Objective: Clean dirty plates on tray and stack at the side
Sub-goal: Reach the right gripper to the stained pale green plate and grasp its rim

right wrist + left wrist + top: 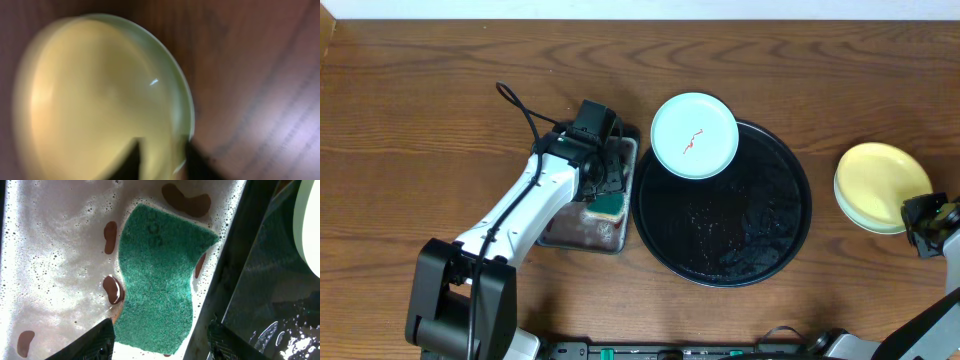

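A mint-green plate (694,135) with a thin red smear rests on the upper-left rim of the black tray (760,240); its edge shows in the left wrist view (311,225). The yellow plate (880,180) lies on top of a second mint-green plate (184,100) on the bare wood at the right. My right gripper (917,215) is at that stack's lower-right edge. In the blurred right wrist view its fingers (162,160) straddle the rim of the yellow plate (90,100), slightly apart. My left gripper (160,340) is open and empty just above a green sponge (157,280).
The sponge (610,205) lies in a small rectangular metal tray (570,235) with foamy water and reddish stains (60,240), directly left of the black tray. The black tray's wet floor (265,295) has scattered droplets. Bare wood-grain table lies all around.
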`<state>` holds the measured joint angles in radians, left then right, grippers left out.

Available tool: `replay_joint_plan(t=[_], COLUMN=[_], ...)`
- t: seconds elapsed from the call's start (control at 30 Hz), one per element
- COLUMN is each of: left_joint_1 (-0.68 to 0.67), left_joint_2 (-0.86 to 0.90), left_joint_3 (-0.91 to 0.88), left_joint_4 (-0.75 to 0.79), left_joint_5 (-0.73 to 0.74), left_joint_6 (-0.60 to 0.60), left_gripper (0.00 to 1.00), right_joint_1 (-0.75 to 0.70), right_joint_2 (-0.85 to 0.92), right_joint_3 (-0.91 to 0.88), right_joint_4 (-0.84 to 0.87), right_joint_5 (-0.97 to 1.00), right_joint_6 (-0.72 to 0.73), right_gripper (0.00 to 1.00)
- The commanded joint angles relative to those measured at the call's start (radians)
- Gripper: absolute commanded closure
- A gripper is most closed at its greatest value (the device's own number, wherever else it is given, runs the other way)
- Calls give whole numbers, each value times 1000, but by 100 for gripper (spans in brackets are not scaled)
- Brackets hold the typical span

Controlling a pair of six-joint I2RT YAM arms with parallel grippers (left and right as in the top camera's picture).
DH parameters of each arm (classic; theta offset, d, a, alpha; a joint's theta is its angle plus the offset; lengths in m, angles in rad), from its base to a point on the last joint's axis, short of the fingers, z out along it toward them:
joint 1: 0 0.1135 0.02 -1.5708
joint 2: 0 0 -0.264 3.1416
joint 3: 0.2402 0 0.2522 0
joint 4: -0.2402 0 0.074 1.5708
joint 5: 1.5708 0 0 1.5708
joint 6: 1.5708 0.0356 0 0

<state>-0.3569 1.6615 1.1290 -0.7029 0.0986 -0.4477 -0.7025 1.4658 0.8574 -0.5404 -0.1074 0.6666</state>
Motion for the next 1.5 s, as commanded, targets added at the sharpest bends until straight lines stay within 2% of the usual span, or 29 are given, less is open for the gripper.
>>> replay_joint_plan(t=[0.0,0.2,0.3,0.43,0.6,0.73,0.83,1.1,1.23,1.33,1.47], left_joint_1=[2,2,2,2,2,2,2,2,2,2,2], left_joint_2=[5,5,5,5,5,5,5,5,5,5,5], left_joint_3=[-14,-14,-14,-14,-14,-14,-14,-14,-14,-14,-14], left_joint_4=[-3,-3,-3,-3,-3,-3,-4,-4,-4,-4,-4], left_joint_5=[-6,-6,-6,-6,-6,-6,-6,-6,-6,-6,-6], left_joint_6=[6,6,6,6,6,6,6,6,6,6,6], left_gripper=[39,39,39,39,39,39,39,39,39,39,39], right_joint_1=[-3,53,126,266,483,603,675,808,836,841,841], right_joint_2=[-1,-1,-2,-1,25,105,165,349,413,447,468], right_joint_3=[12,12,14,51,242,399,451,451,451,451,451], right_joint_4=[26,103,117,82,-109,-238,-241,-73,8,55,112], right_joint_5=[-123,-445,-533,-531,-352,-301,-300,-229,-196,-105,-95], right_joint_6=[-69,-266,-374,-471,-605,-707,-760,-750,-746,-653,-598], right_gripper=[54,53,56,54,42,42,42,48,59,58,58])
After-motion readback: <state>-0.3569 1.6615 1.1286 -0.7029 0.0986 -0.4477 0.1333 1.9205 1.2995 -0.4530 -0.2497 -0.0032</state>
